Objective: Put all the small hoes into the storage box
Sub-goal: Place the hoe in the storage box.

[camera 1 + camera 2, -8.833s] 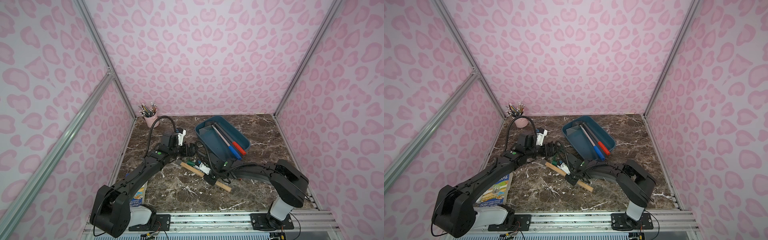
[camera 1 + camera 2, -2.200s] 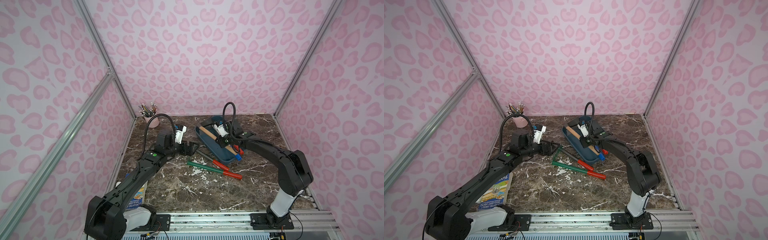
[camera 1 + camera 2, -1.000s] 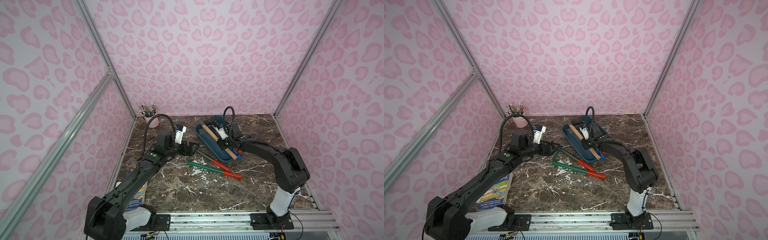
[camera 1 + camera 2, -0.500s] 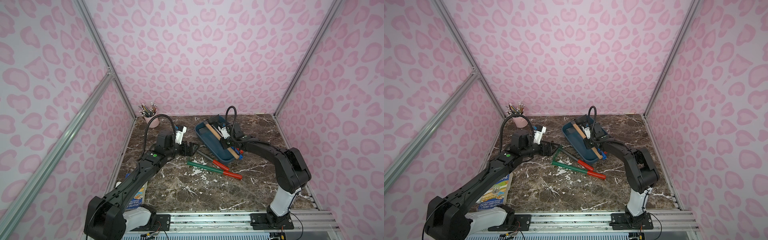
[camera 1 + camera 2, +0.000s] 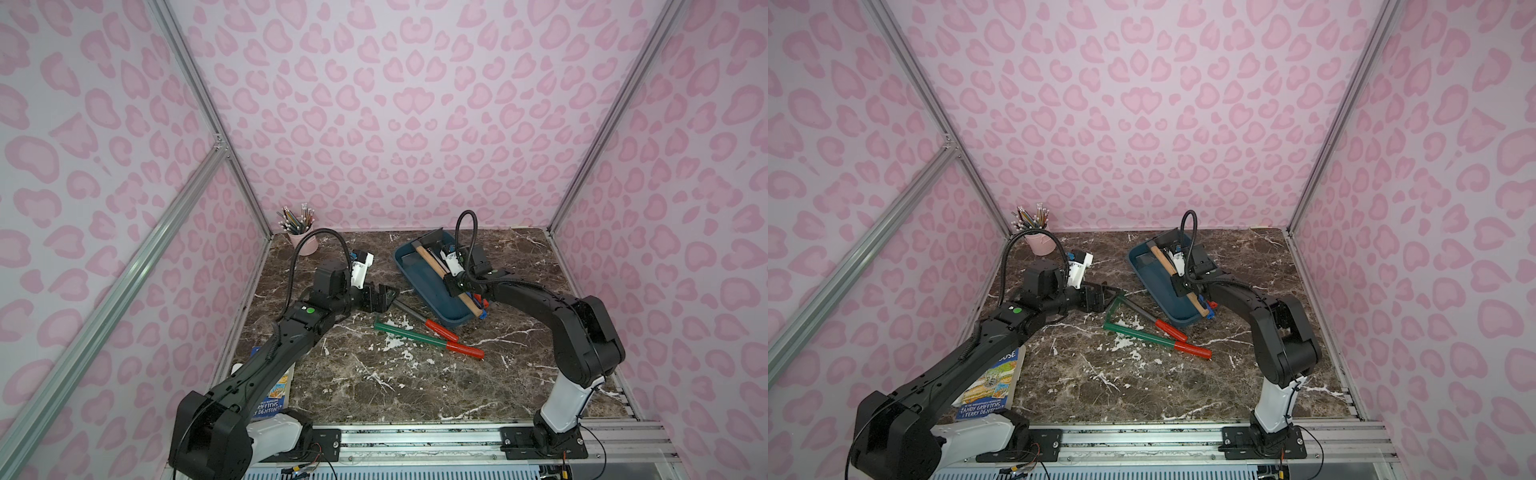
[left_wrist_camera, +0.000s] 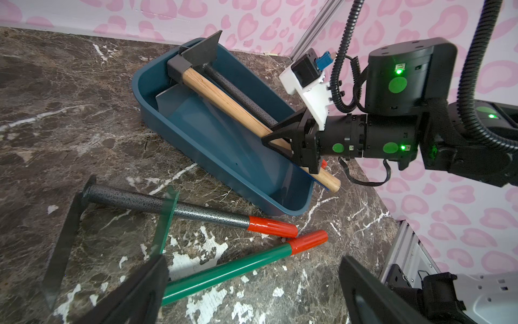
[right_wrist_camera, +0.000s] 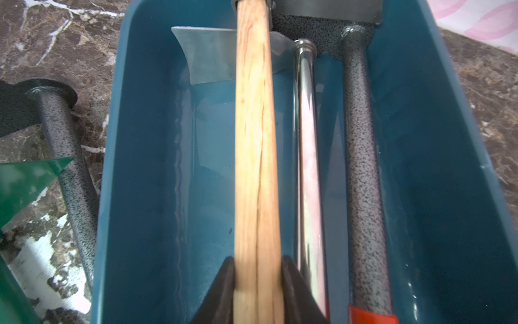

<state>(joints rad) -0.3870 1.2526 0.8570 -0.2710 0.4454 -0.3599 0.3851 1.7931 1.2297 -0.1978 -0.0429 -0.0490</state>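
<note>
A: Two grippers, status?
B: Wide-open left gripper (image 5: 383, 297) high above the table, clear of the small hoe (image 6: 168, 207); right gripper (image 7: 258, 280) clamps the hammer (image 6: 229, 101) handle over the storage box (image 6: 224, 157).
A: Small hoe's position?
B: On the marble table (image 5: 374, 382), outside the box.

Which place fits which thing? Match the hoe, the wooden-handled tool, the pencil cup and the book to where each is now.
Things:
1 hoe
2 wooden-handled tool
3 pencil cup
4 book

Places:
A in a back corner of the table
B in the right gripper, jaws shut on it, over the box
C lying on the table beside the box
D near a front corner of the table

Pairs: 1-C; 2-B; 3-A; 4-D
</note>
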